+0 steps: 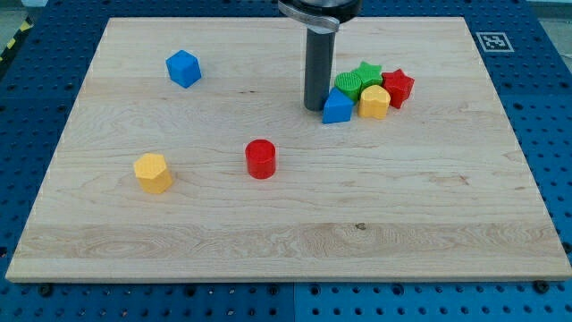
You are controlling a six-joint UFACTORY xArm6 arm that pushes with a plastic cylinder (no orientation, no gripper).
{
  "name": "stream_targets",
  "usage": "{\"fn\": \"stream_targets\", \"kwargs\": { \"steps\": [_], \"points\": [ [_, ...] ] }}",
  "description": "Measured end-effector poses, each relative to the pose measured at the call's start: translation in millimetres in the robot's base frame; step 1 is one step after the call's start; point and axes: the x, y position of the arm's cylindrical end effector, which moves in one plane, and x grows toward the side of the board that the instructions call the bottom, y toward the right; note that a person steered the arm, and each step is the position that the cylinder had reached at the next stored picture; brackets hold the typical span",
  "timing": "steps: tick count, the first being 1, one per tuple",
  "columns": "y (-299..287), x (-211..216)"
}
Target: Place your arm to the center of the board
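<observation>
The board (286,241) was a pale wooden panel with visible grain, lying on a blue perforated table (27,107); it looked wider toward the view's bottom. A black-and-white marker tag (494,41) sat at its upper right corner.

The rod (317,67) came down from the view's top, dark and upright, and my tip (315,108) rested on the board a little above and right of the middle. It is a bare rod with nothing to open or close, and it held nothing. My tip stood just left of the blue wedge (337,107), close enough that I could not tell whether they touched.

That wedge belonged to a tight cluster on the view's right: a green cylinder (348,85) and green star (367,73) behind it, a yellow block (374,102) beside it, and a red block (398,87) at the far right.

The other blocks lay well apart. A blue cube (183,69) sat near the upper left, a yellow hexagon (153,173) toward the lower left, and a red cylinder (261,159) just left of and below the middle.

The whole lower strip of the board, its right side below the cluster, and the space between the red cylinder and my tip carried no blocks. No block lay at an edge.
</observation>
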Motion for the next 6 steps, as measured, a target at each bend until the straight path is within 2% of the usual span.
{"fn": "stream_targets", "kwargs": {
  "steps": [3,6],
  "points": [
    [-0.7,15.1],
    [-32.6,35.5]
  ]
}}
